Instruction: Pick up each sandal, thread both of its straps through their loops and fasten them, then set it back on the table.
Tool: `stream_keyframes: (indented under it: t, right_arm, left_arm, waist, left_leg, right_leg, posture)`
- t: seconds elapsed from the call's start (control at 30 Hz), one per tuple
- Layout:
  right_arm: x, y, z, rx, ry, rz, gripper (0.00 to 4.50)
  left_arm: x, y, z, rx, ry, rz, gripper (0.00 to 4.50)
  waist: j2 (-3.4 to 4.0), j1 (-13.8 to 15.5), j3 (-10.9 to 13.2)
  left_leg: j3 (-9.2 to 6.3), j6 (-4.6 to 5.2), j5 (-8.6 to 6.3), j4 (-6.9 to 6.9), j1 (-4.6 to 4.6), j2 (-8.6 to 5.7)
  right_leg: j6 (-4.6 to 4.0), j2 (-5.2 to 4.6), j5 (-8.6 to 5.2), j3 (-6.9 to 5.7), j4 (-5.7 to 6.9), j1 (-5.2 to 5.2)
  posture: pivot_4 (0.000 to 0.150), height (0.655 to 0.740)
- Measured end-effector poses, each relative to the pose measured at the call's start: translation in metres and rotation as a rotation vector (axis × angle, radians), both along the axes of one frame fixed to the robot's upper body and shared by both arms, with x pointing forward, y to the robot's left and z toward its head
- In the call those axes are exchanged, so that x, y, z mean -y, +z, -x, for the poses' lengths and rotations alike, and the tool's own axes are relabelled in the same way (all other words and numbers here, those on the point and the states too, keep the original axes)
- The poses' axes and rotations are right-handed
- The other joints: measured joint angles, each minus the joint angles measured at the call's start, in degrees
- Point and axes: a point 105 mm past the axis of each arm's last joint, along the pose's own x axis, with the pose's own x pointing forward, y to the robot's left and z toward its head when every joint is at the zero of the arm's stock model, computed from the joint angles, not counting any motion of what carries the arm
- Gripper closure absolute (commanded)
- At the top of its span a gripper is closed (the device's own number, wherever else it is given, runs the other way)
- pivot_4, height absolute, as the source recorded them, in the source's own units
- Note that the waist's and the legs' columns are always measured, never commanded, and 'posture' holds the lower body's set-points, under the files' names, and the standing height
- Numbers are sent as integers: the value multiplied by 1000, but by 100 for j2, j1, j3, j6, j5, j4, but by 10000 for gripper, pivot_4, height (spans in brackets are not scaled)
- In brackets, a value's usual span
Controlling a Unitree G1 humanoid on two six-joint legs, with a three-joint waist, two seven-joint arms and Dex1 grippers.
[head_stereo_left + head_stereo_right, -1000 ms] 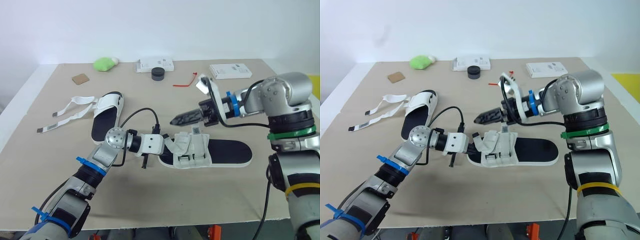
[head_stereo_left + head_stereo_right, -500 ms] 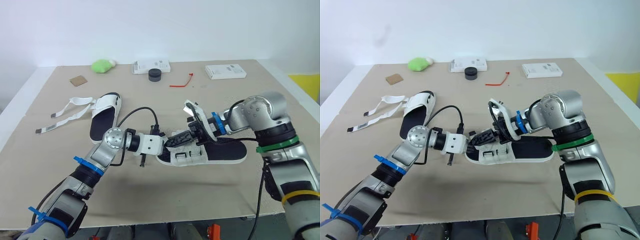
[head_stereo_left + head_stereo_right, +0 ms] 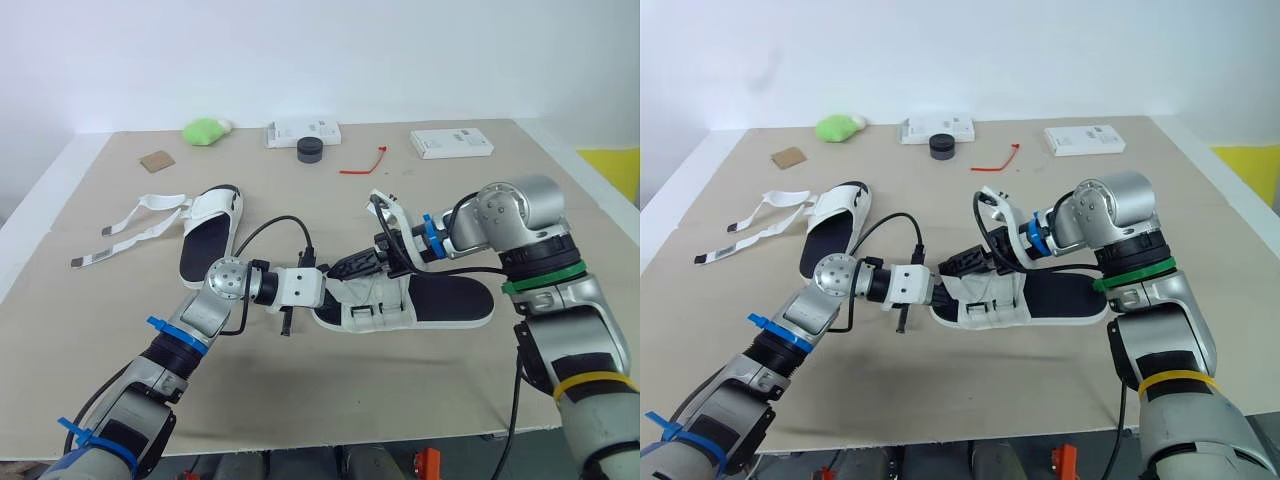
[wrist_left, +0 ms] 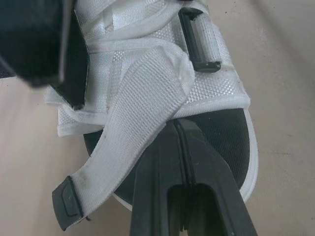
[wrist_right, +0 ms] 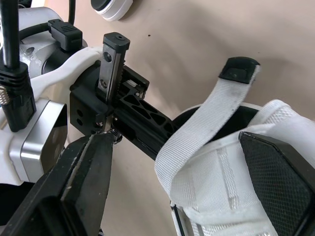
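Left gripper [image 4: 179, 132]: closed, smooth black fingers pressed flush along a thin seam. Tips sit against the underside of a white woven strap [image 4: 140, 105]; cannot tell whether pinched there or merely draped across.

Strap: coarse ribbed webbing, bent in a loose arc off the upper, ending in a black moulded tip [image 4: 67, 205] that hangs free beside the left fingers.

Right gripper [image 5: 177, 147]: open wide, holds nothing. Fingers [image 5: 83, 191] spread to either side of the strap and of the white mesh upper [image 5: 221, 196]; inner pad of the far finger finely cross-hatched. Faces the left gripper head-on, tips close together over the toe end.

Sandal [image 3: 455, 300]: flat on the tan table [image 3: 400, 390], toe end directly under both sets of fingertips, heel end pointing back along the right arm. Matt black footbed, white rim. Black rectangular loop [image 4: 199, 39] on the upper just past the left fingertips.

Second sandal [image 3: 210, 235]: well apart from both grippers, out past the left arm, loose straps [image 3: 140, 215] splayed flat on the table.
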Motion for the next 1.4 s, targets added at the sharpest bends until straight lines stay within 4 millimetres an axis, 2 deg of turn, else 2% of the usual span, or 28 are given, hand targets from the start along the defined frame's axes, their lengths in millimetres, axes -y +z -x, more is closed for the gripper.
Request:
stream_keyframes:
  t: [0.33,0.53,0.87,0.97,1.1,1.2,1.23,1.4]
  right_arm:
    - [-3,-3,-1,-2,2,7,879]
    - [-12,-16,9,-48,41,-19,879]
    - [-14,-18,10,-56,45,-37,879]
    - [-15,-19,7,-39,37,-36,9184]
    - [-13,-23,5,-36,23,-39,29003]
    - [-13,-23,6,-37,32,-57,42237]
    - [-13,-22,7,-35,34,-63,44390]
    - [-9,-17,7,25,37,-103,44390]
  left_arm:
    - [0,0,0,-2,2,2,45000]
    - [-3,-2,1,-75,38,41,45000]
    - [-3,-2,1,-85,43,43,45000]
    - [-3,-2,1,-85,43,43,45000]
    - [-3,-2,1,-84,42,43,45000]
    - [-3,-2,1,-83,44,44,45000]
    - [-3,-2,0,-82,45,44,45000]
    - [-2,-2,1,-82,44,44,45000]
  waist:
    - [0,0,0]
    - [-2,-24,-1]
    - [-2,-29,-1]
    - [-2,-32,-1]
    - [-2,-32,-1]
    - [-2,-33,-1]
    - [-2,-34,-1]
    - [-2,-32,-1]
  left_leg:
    - [0,0,0,0,0,0]
    - [-3,0,0,-2,0,0]
    - [-3,0,0,-2,-1,0]
    - [-3,0,0,-2,-1,0]
    - [-3,0,0,-2,-1,0]
    - [-3,0,0,-2,0,0]
    - [-3,0,0,-2,0,0]
    - [-5,0,0,-2,0,0]
  right_leg:
    - [0,0,0,-1,0,-1]
    - [0,1,-3,-2,0,0]
    - [0,1,-4,-3,-1,0]
    - [0,1,-3,-3,-1,0]
    - [1,0,-4,-2,-1,-1]
    - [0,1,-3,-2,-1,-1]
    - [0,1,-2,-2,-1,-1]
    - [1,1,-1,-4,-1,0]
  posture:
    - [1500,7400]
    - [1500,7400]
    - [1500,7400]
    - [1500,7400]
    - [1500,7400]
    - [1500,7400]
    - [1500,7400]
    - [1500,7400]
